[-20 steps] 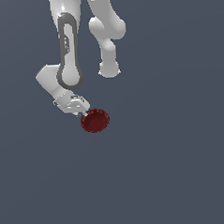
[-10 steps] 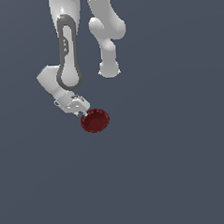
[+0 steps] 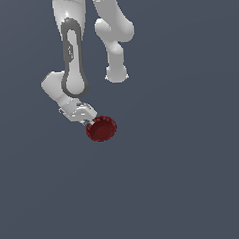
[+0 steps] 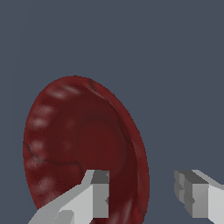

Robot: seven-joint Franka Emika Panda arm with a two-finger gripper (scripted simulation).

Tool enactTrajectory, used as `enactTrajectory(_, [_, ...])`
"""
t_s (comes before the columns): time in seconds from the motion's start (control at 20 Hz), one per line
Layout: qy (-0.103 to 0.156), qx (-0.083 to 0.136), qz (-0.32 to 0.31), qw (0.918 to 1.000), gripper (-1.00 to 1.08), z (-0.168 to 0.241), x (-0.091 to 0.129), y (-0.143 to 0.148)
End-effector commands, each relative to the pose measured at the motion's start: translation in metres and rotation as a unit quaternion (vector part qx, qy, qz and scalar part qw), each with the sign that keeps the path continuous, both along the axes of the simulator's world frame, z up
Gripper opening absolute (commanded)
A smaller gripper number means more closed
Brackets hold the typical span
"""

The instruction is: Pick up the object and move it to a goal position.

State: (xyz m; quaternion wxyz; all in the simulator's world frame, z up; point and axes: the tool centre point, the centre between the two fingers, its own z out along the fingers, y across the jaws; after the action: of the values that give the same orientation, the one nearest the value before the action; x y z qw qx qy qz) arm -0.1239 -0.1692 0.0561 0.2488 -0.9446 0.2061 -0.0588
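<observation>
One dish (image 3: 101, 129) lying flat, rim between claw (image 4: 142, 194) fingers

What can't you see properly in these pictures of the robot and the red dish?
- Red dish: in the wrist view one finger covers part of it, and the bottom edge cuts it off.
- Hand: too small in the exterior view to tell whether it touches the dish's rim.
- Goal position: no marker shows in either view.
- Arm: its upper part is cut off by the exterior view's top edge.
</observation>
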Motion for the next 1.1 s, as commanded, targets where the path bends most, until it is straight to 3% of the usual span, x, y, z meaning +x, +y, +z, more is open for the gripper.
enactTrajectory(0.0, [0.000,0.000,0.000,1.0000,0.28,-0.008,0.001,0.004])
enactTrajectory(0.3, [0.001,0.000,0.000,1.0000,0.28,-0.018,0.003,0.010])
enactTrajectory(0.35, [0.001,0.000,0.000,1.0000,-1.00,-0.018,0.003,0.010])
enactTrajectory(1.05, [0.001,0.000,0.000,1.0000,-1.00,-0.015,0.005,0.008])
